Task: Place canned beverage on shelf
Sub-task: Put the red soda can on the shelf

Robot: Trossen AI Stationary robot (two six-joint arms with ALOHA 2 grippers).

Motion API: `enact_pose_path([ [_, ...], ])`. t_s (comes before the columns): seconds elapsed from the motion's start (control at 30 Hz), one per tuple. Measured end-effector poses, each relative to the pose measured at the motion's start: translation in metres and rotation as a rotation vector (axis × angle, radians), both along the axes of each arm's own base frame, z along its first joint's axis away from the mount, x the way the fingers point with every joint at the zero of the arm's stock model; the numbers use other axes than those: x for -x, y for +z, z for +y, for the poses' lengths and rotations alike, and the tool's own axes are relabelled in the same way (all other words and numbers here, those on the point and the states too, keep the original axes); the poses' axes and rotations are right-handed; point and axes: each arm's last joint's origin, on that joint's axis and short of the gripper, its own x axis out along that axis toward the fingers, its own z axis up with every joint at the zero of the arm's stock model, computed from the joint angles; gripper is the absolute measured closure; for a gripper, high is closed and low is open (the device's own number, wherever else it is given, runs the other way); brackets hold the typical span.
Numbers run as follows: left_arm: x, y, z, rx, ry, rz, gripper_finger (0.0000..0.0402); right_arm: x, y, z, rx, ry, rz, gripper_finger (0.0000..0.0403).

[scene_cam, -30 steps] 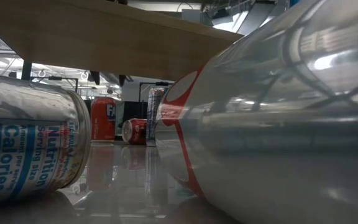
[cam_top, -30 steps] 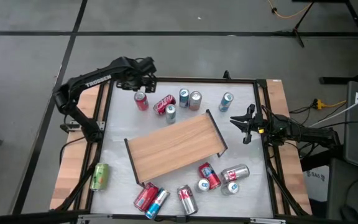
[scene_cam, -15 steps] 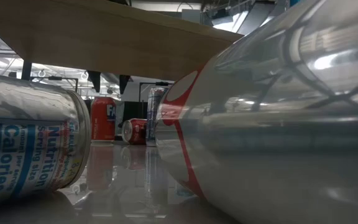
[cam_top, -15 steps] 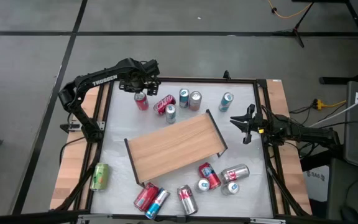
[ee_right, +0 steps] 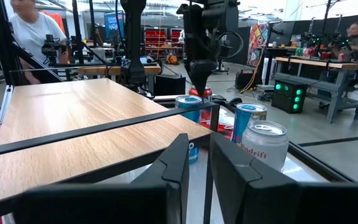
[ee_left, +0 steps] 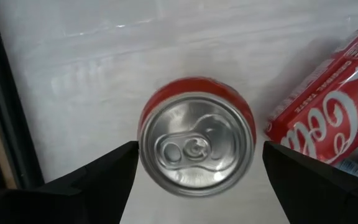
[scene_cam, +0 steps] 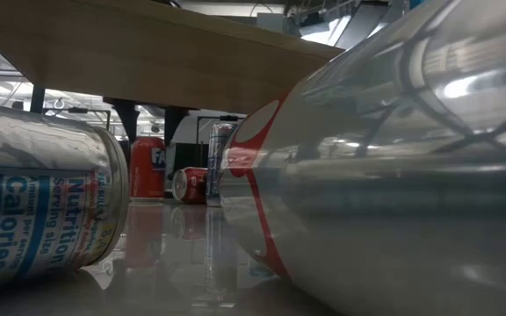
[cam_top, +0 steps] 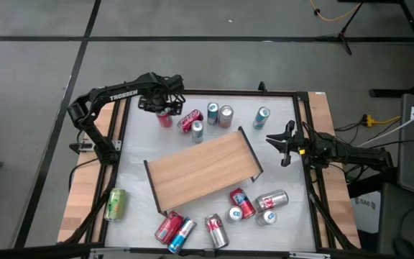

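- Shelf (cam_top: 203, 169): flat light wood-grain board on a thin black metal frame, mid-table, skewed; no cans on it.
- Table (cam_top: 279, 165): glossy white top, black rim. Cans scattered at the far and near ends, all smooth aluminium cylinders.
- Red can (cam_top: 164, 118): upright at far left of the table, silver lid with pull tab, beside a red can lying flat (cam_top: 190, 121).
- Left gripper (cam_top: 165, 108): directly over the red can, fingers spread wide, one either side of it. Holding nothing; contact with the can not visible.
- Left wrist view: looks straight down on the lid (ee_left: 196, 144); both dark fingers (ee_left: 98, 180) flank the can with a gap each side.
- Low view: mostly blocked by two lying cans up close, a silver one with blue print (scene_cam: 42, 206) and a big silver-red one (scene_cam: 385, 175); shelf underside above; red can (scene_cam: 148, 167) upright far back with dark fingers coming down over it.
- Right gripper (cam_top: 284, 142): parked at the right table edge, slightly open, empty.
- Right wrist view: shelf top, upright cans beyond, people in the room behind.
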Motion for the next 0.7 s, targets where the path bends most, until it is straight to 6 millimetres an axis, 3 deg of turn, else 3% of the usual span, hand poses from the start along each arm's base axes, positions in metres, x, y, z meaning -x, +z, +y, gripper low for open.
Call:
enact_pose_path([
  [0.43, 0.001, -0.022, -0.001, -0.004, -0.001, -0.011, 0.0066, 0.000, 0.000, 0.000, 0.001, 0.000, 0.001, 0.0347],
  [0.7, 0.000, -0.025, 0.002, -0.067, 0.004, -0.015, 0.0066, 0.000, 0.000, 0.000, 0.001, 0.000, 0.001, 0.0347],
])
